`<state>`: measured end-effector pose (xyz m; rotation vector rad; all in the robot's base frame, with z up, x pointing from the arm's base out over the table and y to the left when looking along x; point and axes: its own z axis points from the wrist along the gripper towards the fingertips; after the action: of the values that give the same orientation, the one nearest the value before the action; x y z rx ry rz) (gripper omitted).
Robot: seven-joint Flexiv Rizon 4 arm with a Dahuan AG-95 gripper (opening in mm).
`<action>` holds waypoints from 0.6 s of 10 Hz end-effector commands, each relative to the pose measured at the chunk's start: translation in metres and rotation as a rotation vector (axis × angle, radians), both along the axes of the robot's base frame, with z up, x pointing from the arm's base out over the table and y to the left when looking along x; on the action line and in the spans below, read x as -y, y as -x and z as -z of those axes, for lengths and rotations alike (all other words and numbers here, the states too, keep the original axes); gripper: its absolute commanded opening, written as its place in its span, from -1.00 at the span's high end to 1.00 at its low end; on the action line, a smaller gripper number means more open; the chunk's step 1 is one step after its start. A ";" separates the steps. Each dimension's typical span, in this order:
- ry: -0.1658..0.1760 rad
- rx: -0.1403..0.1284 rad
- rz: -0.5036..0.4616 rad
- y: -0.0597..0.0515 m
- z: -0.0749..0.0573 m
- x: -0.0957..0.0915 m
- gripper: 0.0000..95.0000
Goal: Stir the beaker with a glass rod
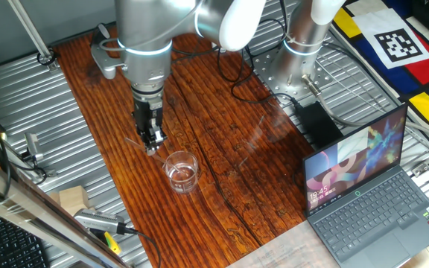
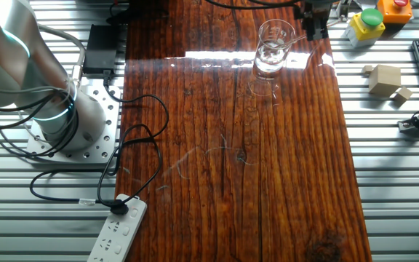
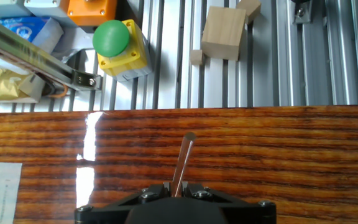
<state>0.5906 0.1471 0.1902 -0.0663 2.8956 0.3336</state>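
the open grey laptop's bright screen [image 1: 352, 168] shows a clock reading that looks like 19:45, too small to be sure. a black-and-white square marker code [image 1: 396, 45] sits on the multicoloured panel. no other text is legible.

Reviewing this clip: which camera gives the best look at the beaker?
One fixed view: the beaker stands whole and unobstructed on the wooden table, just beside the gripper. The other fixed view shows it at the far table edge, against glare. The hand view does not show it, only the glass rod.
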 end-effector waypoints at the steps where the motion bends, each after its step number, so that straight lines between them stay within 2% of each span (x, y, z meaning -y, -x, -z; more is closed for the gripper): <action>1: 0.004 -0.005 0.006 -0.002 -0.001 -0.001 1.00; 6: 0.009 -0.009 0.024 -0.005 -0.006 -0.005 1.00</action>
<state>0.5953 0.1519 0.1962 -0.0301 2.9060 0.3182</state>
